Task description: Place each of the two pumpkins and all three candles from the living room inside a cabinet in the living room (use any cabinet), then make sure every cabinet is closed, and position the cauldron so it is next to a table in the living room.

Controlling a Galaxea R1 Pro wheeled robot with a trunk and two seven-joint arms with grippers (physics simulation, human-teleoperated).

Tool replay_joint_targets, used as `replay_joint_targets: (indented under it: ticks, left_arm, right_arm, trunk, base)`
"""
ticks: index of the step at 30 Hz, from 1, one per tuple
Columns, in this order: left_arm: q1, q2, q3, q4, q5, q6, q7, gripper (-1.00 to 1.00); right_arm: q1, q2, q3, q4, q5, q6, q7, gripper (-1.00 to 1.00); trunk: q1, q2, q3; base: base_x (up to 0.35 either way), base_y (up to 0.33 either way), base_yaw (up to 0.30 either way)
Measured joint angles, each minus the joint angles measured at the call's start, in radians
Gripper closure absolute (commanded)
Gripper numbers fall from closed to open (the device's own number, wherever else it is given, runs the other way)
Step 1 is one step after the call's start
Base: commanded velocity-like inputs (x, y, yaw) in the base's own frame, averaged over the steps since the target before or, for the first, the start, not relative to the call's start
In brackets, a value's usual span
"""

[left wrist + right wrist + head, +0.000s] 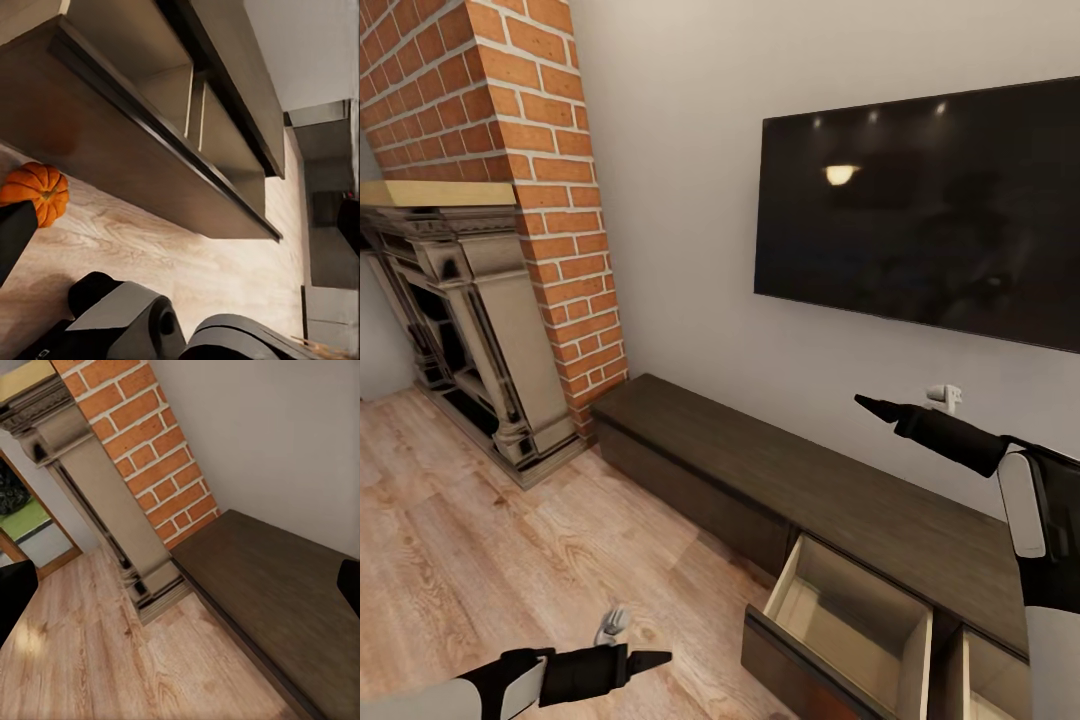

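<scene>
The right arm (1028,500) has white shell panels over black joints. The left arm (510,685) matches, black toward its wrist. Both end in tapered black fingers (880,407).

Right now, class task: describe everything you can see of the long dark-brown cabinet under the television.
The cabinet is a long, low unit of dark-brown wood with flat, handle-less fronts. It stands on the wooden floor against the pale wall, one end close beside the brick chimney. Its top is bare. One drawer is pulled open, showing an empty pale beige inside; a second one beside it is also open, cut off by the picture's edge. The left wrist view shows both open drawers from another angle.
</scene>
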Motion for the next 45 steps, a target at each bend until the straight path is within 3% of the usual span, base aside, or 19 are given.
replay_joint_targets:
  ticks: [4,9,12,17,31,36,40,45]
  left_arm:
    - [0.011,0.000,0.000,0.001,-0.002,-0.004,-0.085,-1.00]
    - [0.019,-0.001,0.000,0.004,-0.007,-0.003,-0.107,-1.00]
    - [0.026,-0.001,0.000,0.008,-0.008,-0.003,-0.095,-1.00]
    - [0.037,0.000,0.000,0.011,-0.007,-0.003,-0.005,-1.00]
    - [0.037,-0.003,0.005,0.010,-0.002,-0.003,0.005,-1.00]
    - [0.037,0.000,0.009,0.015,0.003,0.001,0.008,-1.00]
    - [0.037,-0.009,0.008,0.012,0.001,0.005,0.007,-1.00]
    - [0.037,-0.022,0.008,0.014,0.000,-0.003,0.006,-1.00]
  right_arm:
    - [0.000,0.001,0.000,0.000,0.000,0.000,0.000,-1.00]
    - [0.000,0.001,0.000,0.000,0.000,0.000,-0.001,-1.00]
    - [0.000,0.001,0.000,0.000,0.000,0.000,-0.001,-1.00]
    - [0.000,-0.001,0.000,0.000,0.000,0.000,-0.001,-1.00]
    - [0.000,0.005,-0.001,0.002,-0.003,0.000,0.002,-1.00]
    - [0.000,0.005,0.000,0.002,-0.003,0.005,0.089,-1.00]
    - [0.000,0.005,0.000,0.002,0.001,0.008,0.204,-1.00]
    - [0.000,0.005,0.003,0.002,0.009,0.007,0.220,-1.00]
  trunk:
    - [0.000,0.000,0.000]
    - [0.000,0.000,0.000]
    - [0.000,0.000,0.000]
    - [0.000,0.000,0.000]
    - [0.000,0.000,0.000]
    - [0.015,-0.028,-0.012]
    - [0.031,-0.056,-0.025]
    - [0.050,-0.091,-0.041]
  base:
    - [0.000,0.000,0.000]
    - [0.000,0.000,0.000]
    - [0.000,0.000,0.000]
    - [0.000,0.000,0.000]
    - [0.000,0.000,0.000]
    - [0.000,0.000,0.000]
    - [0.000,0.000,0.000]
    - [0.000,0.000,0.000]
